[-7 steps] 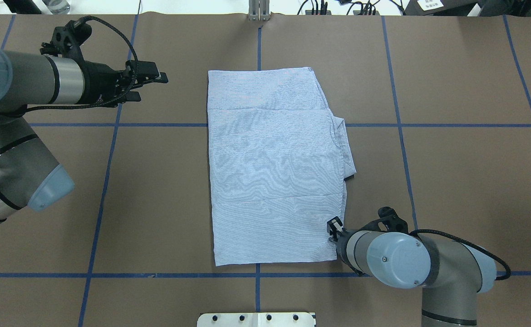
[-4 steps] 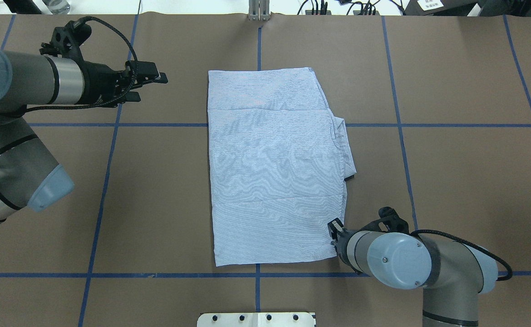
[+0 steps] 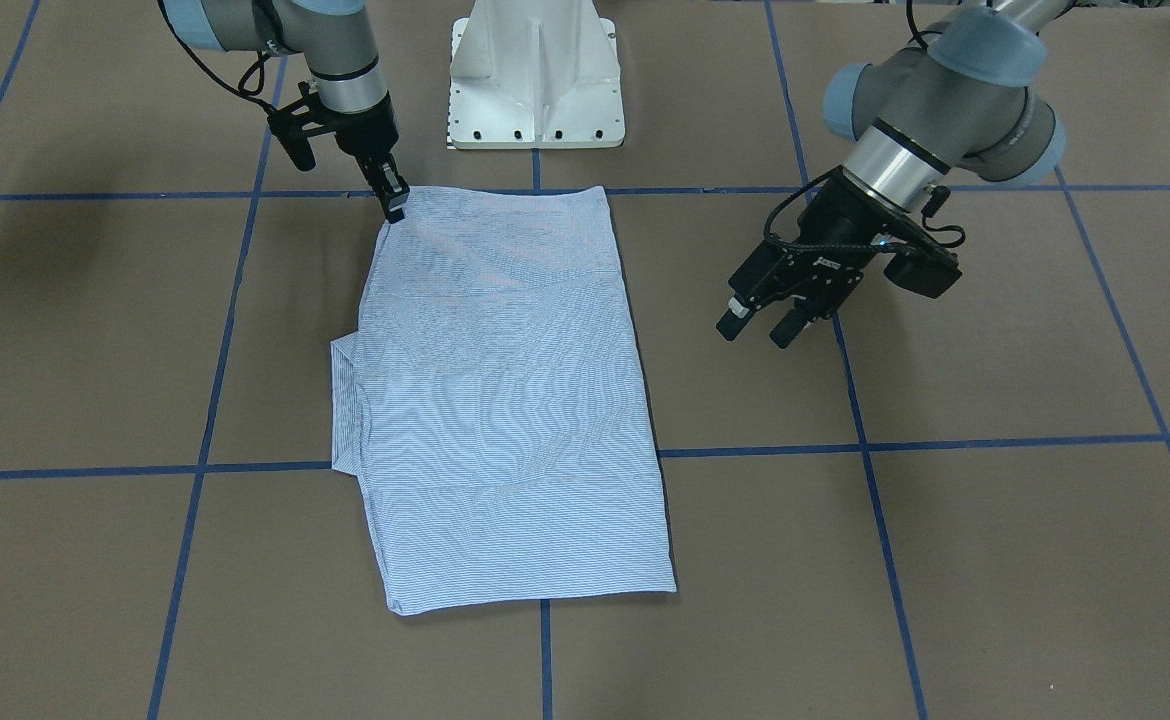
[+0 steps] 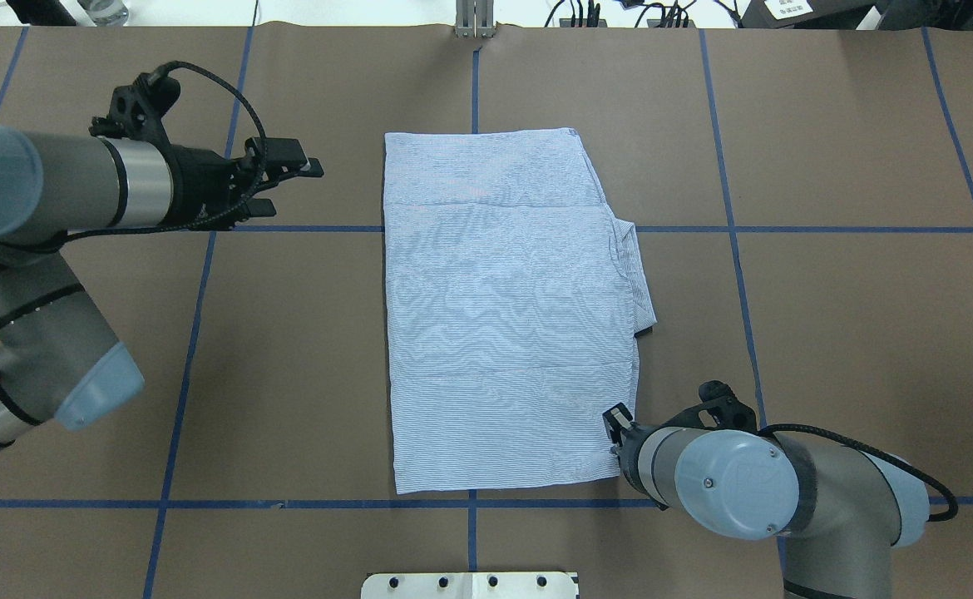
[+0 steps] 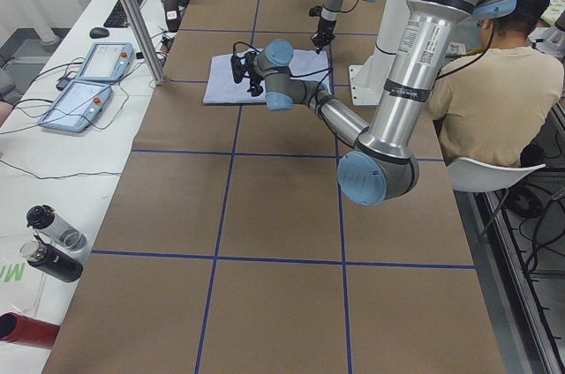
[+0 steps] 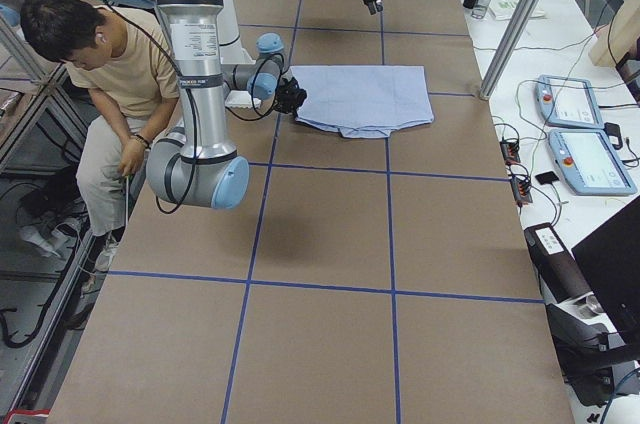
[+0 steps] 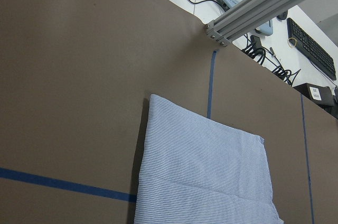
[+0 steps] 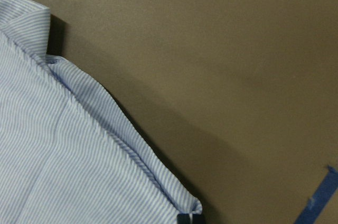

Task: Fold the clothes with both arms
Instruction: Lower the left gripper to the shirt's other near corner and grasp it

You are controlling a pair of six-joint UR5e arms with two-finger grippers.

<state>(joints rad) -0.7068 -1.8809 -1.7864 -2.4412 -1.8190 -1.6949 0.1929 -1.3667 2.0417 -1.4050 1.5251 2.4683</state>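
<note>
The light blue striped shirt (image 4: 503, 308) (image 3: 505, 400) lies folded into a flat rectangle at the table's centre, its sleeve (image 4: 640, 283) sticking out on the robot's right side. My right gripper (image 4: 615, 423) (image 3: 395, 205) points down at the shirt's near right corner, fingers closed on the fabric edge. The right wrist view shows that corner (image 8: 53, 171) with a black fingertip (image 8: 189, 218) at its tip. Above bare table to the left of the shirt's far half, my left gripper (image 4: 295, 187) (image 3: 753, 333) hovers open and holds nothing. The shirt's far part (image 7: 206, 182) shows in the lower middle of the left wrist view.
The white pedestal base (image 3: 535, 80) stands at the near edge behind the shirt. An aluminium post (image 4: 474, 21) rises at the far edge. A person (image 5: 494, 100) sits behind the robot. Control tablets (image 5: 88, 83) and bottles (image 5: 48, 242) lie beyond the table's far side.
My left gripper has moved nearer and slightly right, toward the shirt. The right arm has shifted a little right and nearer, and the shirt has slid slightly with it.
</note>
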